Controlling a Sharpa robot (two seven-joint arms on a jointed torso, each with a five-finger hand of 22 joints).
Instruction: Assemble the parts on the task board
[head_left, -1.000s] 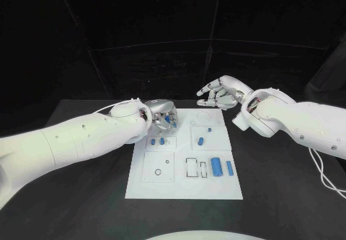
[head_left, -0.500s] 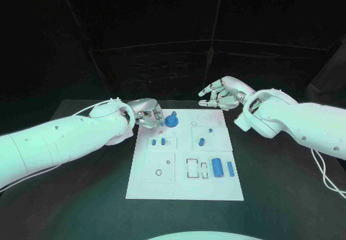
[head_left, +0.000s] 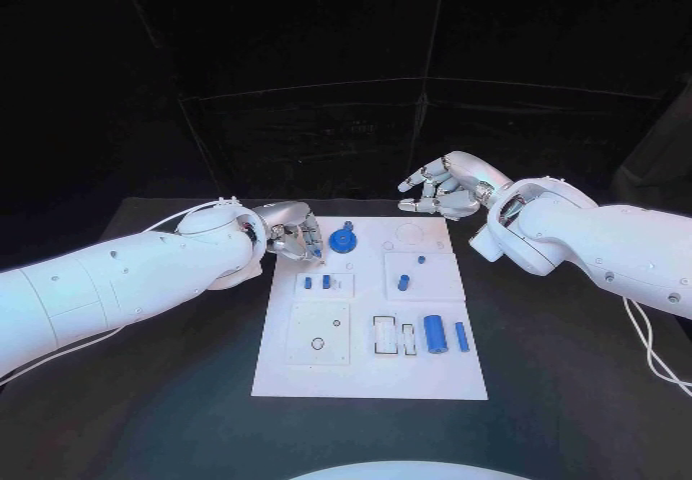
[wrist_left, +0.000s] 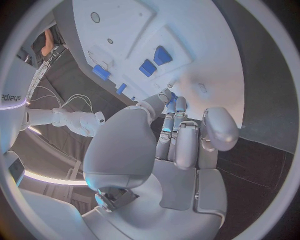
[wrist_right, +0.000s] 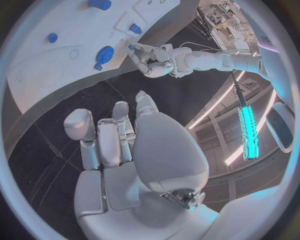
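Left hand (head_left: 293, 240), fingers closed on a small blue part, hovers beside the blue gear (head_left: 343, 241) seated on the task board (head_left: 369, 375) (far-left corner); right hand (head_left: 450, 187) waits open beyond the board, clear of it.

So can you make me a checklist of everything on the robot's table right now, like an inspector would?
Surface: black table, bare around the board.
Job's things: white task board in the middle; round blue gear-like part at its far left; small blue parts mid-board; a large blue cylinder and a slimmer blue piece near right.
Clutter: nothing seen.
Hands: left hand beside the gear part, holding a small blue part, whether touching the gear cannot be told; right hand raised beyond the board's far edge, fingers apart, empty.
Cables: thin white wire along the left arm; another by the right arm.
Surroundings: dark backdrop.
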